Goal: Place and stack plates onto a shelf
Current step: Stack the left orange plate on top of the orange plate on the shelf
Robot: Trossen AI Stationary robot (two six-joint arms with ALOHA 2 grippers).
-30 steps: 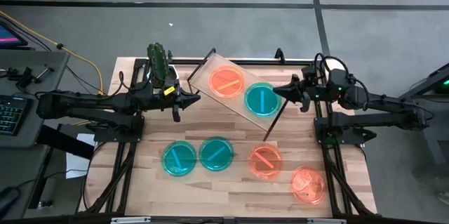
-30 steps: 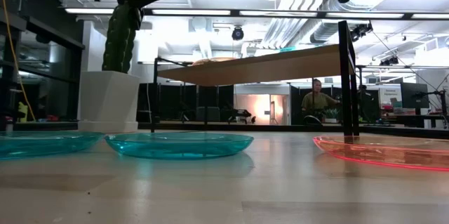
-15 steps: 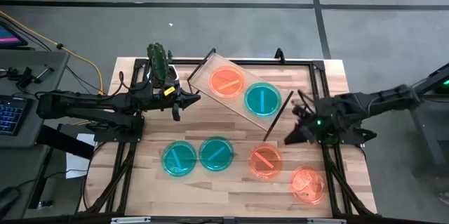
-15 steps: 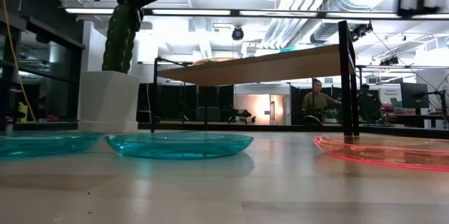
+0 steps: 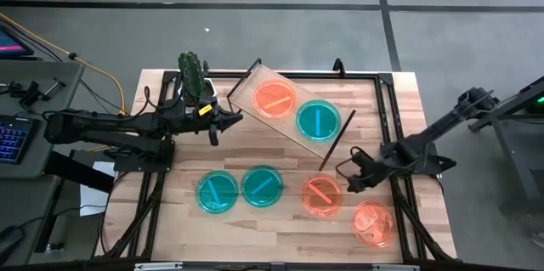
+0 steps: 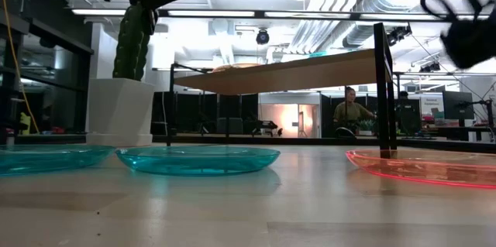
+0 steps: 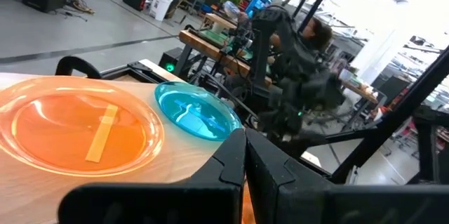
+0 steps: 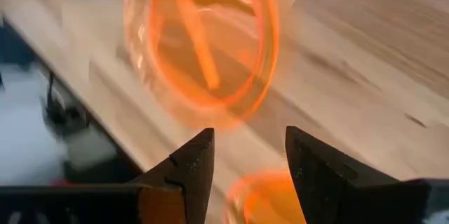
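The shelf carries an orange plate and a teal plate. Two teal plates lie flat on the table near its front. Further right lie two orange plates. My right gripper is open and tilted downward, just right of the orange plate, with nothing between its fingers. My left gripper waits shut by the shelf's left end, well above the plates on it.
A potted cactus stands at the table's far left corner, behind my left arm. The shelf stands on black wire legs, with room beneath it. A person sits in the room beyond the table.
My right gripper has swung from the shelf's right end toward the table's near edge and down, to the orange plate beside the shelf's leg. It has rolled, tipped downward and opened. No plate has moved.
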